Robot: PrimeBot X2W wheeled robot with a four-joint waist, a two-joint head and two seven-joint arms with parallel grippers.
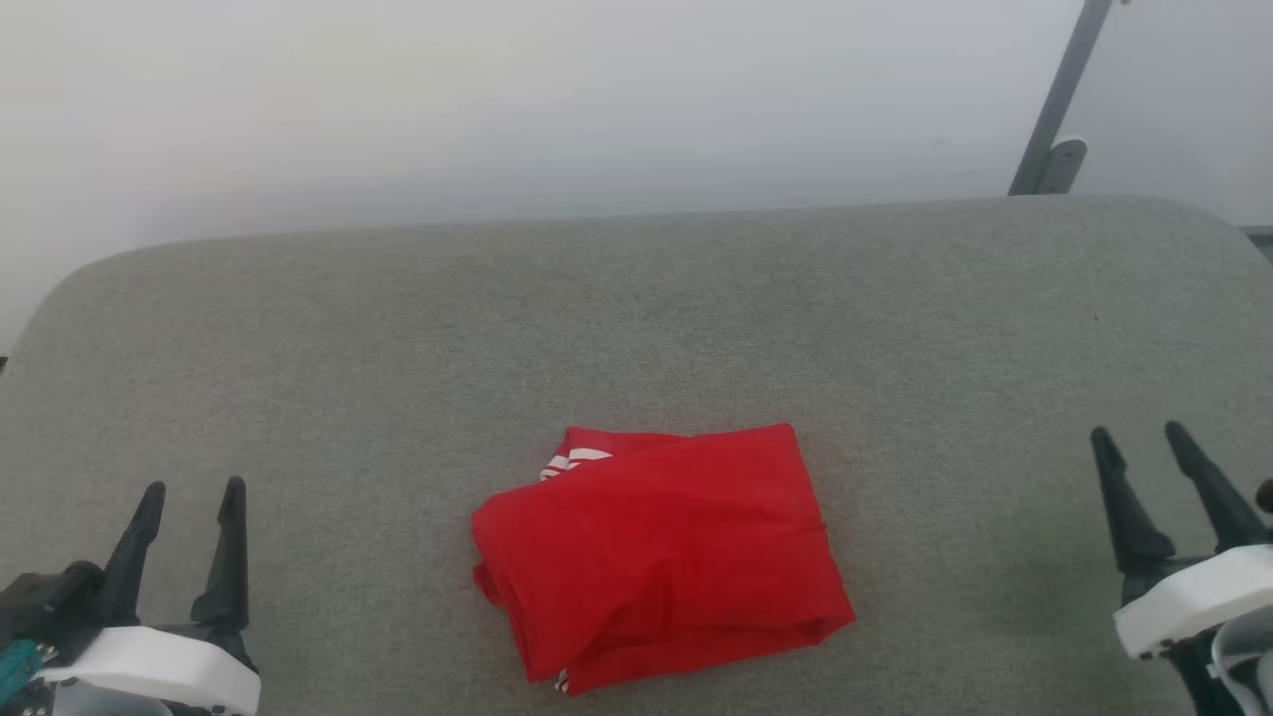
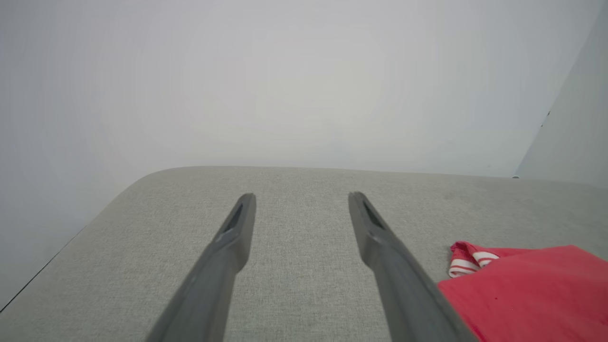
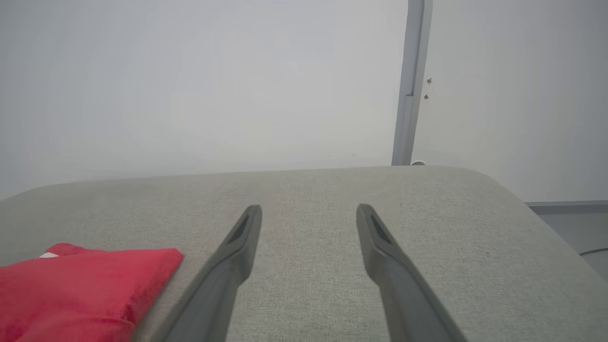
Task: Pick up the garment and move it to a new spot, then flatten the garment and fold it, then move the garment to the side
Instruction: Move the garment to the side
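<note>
- Small red garment (image 1: 661, 552), folded into a rough, slightly skewed rectangle, lying flat on a grey fabric-covered surface (image 1: 636, 318).
- Sits near the front edge in the head view, about midway between the two grippers and touching neither.
- Shows plain red cloth on top, softly creased, with stacked layers visible along the lower left edge.
- Reveals a strip of red-and-white striped trim (image 1: 572, 460) poking out at the far left corner, plus a small fleck of white at the near edge.
- Left gripper (image 1: 195, 485) at the lower left, well apart from the garment, jaws spread wide with nothing between them.
- Right gripper (image 1: 1137, 431) at the lower right, also well apart from the garment, jaws wide and empty.
- Pale wall (image 1: 497, 99) behind the surface, with a grey metal post (image 1: 1059, 99) slanting at the upper right.
</note>
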